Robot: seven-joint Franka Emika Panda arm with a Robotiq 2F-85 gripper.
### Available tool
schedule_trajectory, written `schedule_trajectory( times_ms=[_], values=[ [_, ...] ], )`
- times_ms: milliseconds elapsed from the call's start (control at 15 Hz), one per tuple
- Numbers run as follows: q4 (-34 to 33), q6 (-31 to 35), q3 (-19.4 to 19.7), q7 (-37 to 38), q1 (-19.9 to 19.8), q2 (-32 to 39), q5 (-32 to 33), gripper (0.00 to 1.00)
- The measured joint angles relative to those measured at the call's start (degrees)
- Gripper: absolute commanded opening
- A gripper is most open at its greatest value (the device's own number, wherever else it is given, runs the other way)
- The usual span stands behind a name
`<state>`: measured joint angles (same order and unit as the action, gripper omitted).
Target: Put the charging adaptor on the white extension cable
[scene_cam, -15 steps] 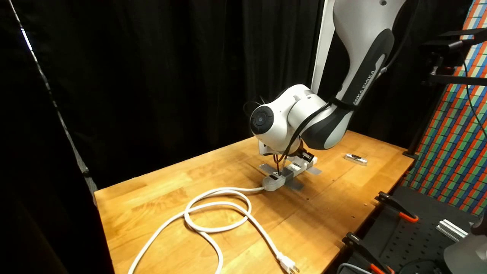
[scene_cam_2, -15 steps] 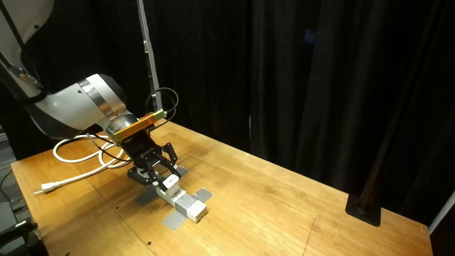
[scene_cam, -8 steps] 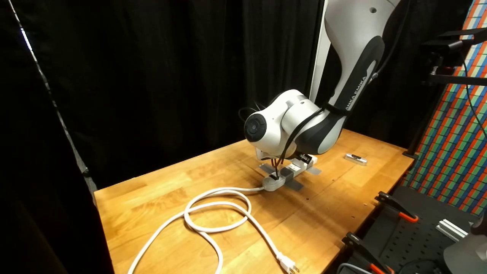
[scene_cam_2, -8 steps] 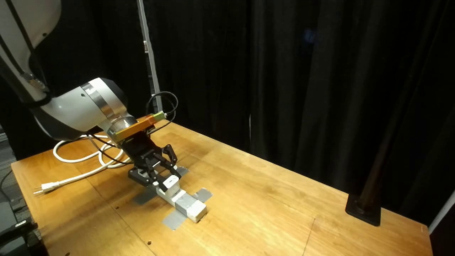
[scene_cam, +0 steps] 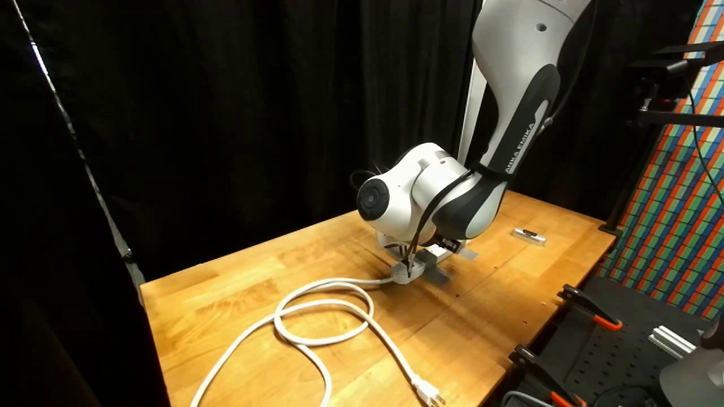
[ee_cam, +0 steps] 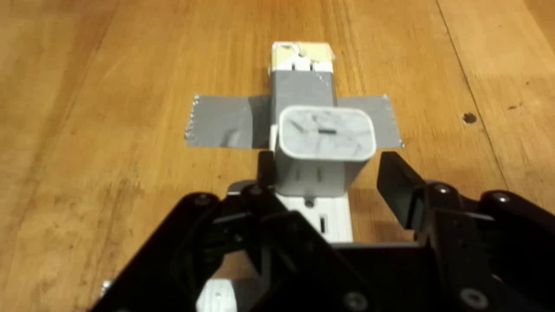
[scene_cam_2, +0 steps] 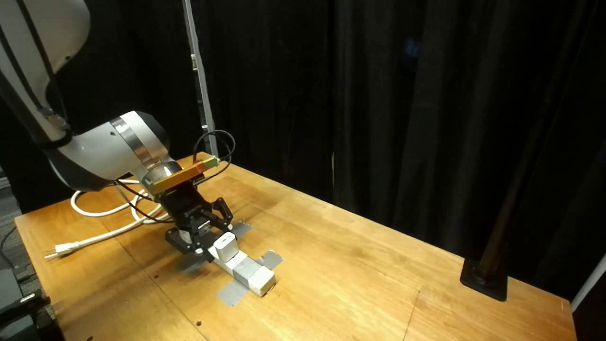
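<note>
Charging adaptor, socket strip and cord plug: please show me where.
Charging adaptor [ee_cam: 327, 142], wrist view: its top face.
Socket strip [scene_cam_2: 262, 279], in an exterior view: its cordless end.
Cord plug [scene_cam: 425, 389], in an exterior view: its white body.

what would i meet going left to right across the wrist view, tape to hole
Left stretch of grey tape → charging adaptor → gripper fingertip → small dark hole.

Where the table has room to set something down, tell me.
Bare wood lies between the socket strip and the black post base; another patch, between the extension cable's loop and the curtain. Crowded: the strip itself, where the end effector straddles the charging adaptor.
</note>
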<state>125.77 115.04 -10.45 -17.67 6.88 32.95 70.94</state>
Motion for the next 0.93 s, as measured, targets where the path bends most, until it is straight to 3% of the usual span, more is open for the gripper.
schedule_trajectory(
  times_ms=[67,600,800,933],
  values=[
    [-0.36,0.80,-0.30,-0.01,0.03,0.98,-0.47,1.00],
    [-0.65,1.16,-3.82,-0.13,0.34,-1.30,-7.83,1.00],
    [-0.57,0.04,-4.75,-4.55,0.20,-6.54,-16.38,1.00],
    [-0.52,-2.09,-5.70,-12.32,-1.01,-10.82,-25.31,1.00]
  ],
)
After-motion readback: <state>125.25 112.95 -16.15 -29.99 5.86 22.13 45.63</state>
